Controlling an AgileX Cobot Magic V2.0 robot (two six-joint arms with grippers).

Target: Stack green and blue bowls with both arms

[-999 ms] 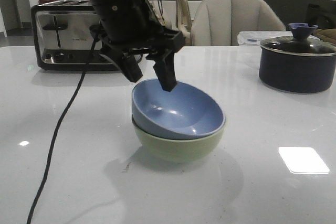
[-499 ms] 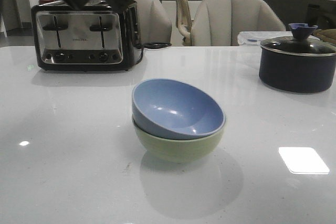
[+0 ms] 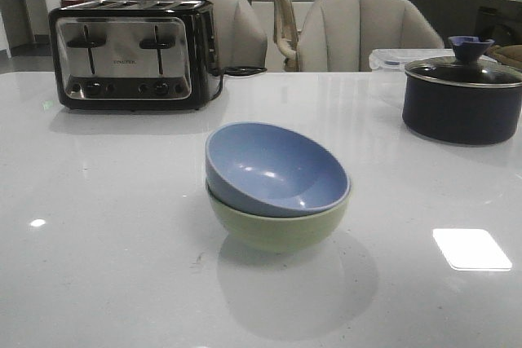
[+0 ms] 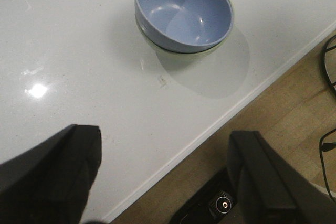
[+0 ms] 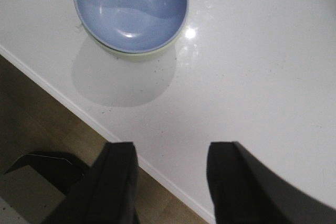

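Note:
The blue bowl (image 3: 276, 169) sits tilted inside the green bowl (image 3: 277, 230) at the middle of the white table; both show in the left wrist view as blue bowl (image 4: 184, 11) over a sliver of green bowl (image 4: 157, 43), and in the right wrist view as blue bowl (image 5: 130, 9) with a green rim (image 5: 131, 53). Neither arm appears in the front view. My left gripper (image 4: 165, 145) hangs open above the table's near edge, far from the bowls. My right gripper (image 5: 170, 153) is open too, above the same edge, with nothing between its fingers.
A black-and-steel toaster (image 3: 130, 55) stands at the back left. A dark lidded pot (image 3: 461, 95) stands at the back right, with chairs (image 3: 363, 30) behind the table. The table edge (image 4: 220, 119) drops to a wooden floor (image 4: 273, 108).
A second ago the left arm's open gripper hung at the blue bowl's rim. It rose up and away, left the front view, and the bowls stayed stacked and still.

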